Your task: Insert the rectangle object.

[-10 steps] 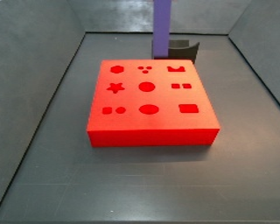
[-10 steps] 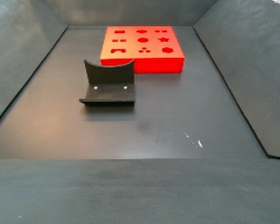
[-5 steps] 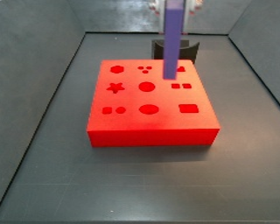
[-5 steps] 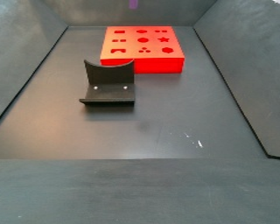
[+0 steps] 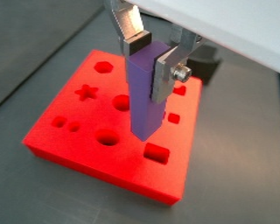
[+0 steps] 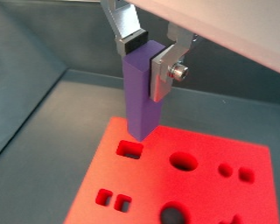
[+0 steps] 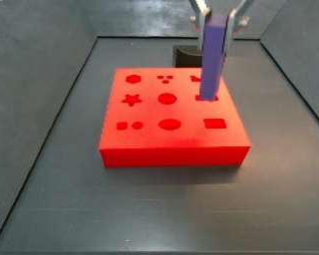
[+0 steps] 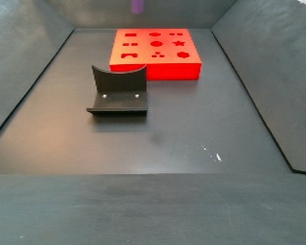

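Note:
My gripper (image 7: 218, 8) is shut on the rectangle object (image 7: 211, 58), a long purple bar that hangs upright from the fingers. Both wrist views show the gripper (image 5: 150, 63) (image 6: 147, 61) clamping the bar's (image 5: 145, 96) (image 6: 142, 98) upper part. The bar's lower end hovers above the right side of the red block (image 7: 149, 127), clear of its top. The block's rectangular hole (image 5: 157, 154) (image 6: 129, 149) (image 7: 214, 124) lies open close to the bar's lower end. In a side view only the bar's tip (image 8: 139, 5) shows above the red block (image 8: 156, 67).
The dark fixture (image 8: 118, 91) stands on the grey floor apart from the block, and shows behind the block in a side view (image 7: 186, 52). Sloped grey walls (image 7: 43, 90) enclose the floor. Other shaped holes, such as a star (image 7: 131, 99), dot the block.
The gripper has carried the bar from over the block's far edge toward its right side, nearer the rectangular hole, and slightly lower.

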{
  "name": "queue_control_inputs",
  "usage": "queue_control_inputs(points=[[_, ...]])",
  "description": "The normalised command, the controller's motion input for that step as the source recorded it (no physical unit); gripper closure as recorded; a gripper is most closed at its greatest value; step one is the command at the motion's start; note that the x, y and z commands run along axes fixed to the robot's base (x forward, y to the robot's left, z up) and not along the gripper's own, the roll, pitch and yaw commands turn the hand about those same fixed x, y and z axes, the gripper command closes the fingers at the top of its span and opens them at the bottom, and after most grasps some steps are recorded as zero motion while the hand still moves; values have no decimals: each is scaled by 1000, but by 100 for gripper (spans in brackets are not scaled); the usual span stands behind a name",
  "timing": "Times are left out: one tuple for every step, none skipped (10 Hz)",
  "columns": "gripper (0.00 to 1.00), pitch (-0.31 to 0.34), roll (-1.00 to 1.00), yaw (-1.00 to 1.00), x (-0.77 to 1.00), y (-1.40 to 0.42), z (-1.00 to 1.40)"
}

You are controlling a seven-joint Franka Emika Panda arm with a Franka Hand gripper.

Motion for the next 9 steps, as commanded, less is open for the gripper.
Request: queue_control_inputs(points=[[100,76,-9,-949,23,0,-406],[100,160,0,-914,0,0,-431],[100,170,0,-897,0,0,-394],[100,83,0,-917,9,0,-174],[100,44,0,-911,54,0,-109],[100,27,0,-897,129,0,0],[100,0,-33,-929,140,0,0],[100,0,-14,-937,154,0,0],[100,0,0,-889,220,0,0]])
